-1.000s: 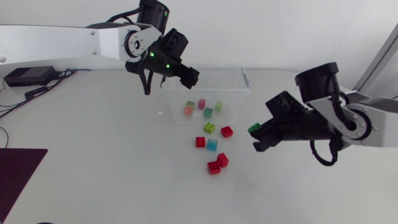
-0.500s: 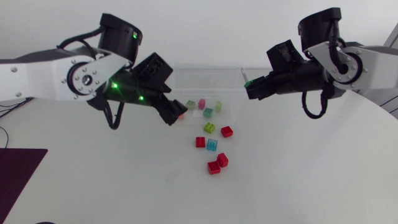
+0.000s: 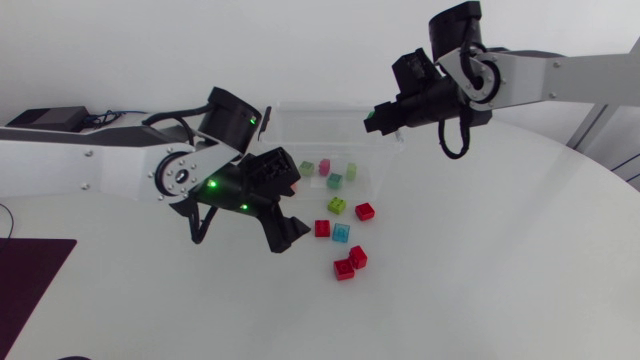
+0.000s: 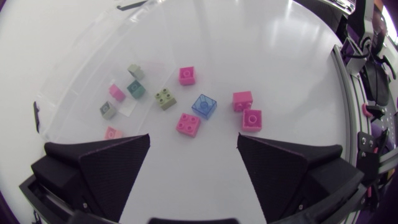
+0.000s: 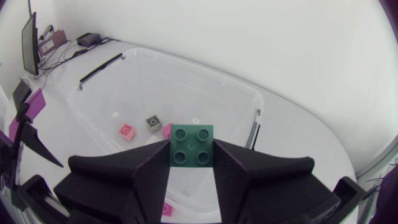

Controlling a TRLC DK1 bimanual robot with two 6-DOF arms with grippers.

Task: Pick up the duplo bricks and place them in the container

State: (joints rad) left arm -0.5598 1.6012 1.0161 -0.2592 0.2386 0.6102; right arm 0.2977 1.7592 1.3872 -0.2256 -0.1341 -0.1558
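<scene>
My left gripper [image 3: 291, 204] hangs open just left of the loose duplo bricks: a lime one [image 3: 337, 205], four red ones [image 3: 365, 211] [image 3: 322, 228] [image 3: 350, 263] and a light blue one [image 3: 341, 233]. In the left wrist view these bricks [image 4: 204, 106] lie ahead of the wide-open fingers [image 4: 102, 165], none between them. My right gripper [image 3: 376, 119] is shut on a dark green brick [image 5: 193, 146] above the right rim of the clear container [image 3: 300, 125]. Several small bricks [image 3: 334, 180] lie inside the container [image 5: 186, 81].
A black box with cables [image 3: 45, 121] sits at the table's far left, and a dark mat [image 3: 25, 285] lies at the near left edge. White table surface lies around the brick cluster.
My left gripper came away from the container toward the loose bricks and opened wider. My right arm carried the green brick from the table's right side up over the container's rim.
</scene>
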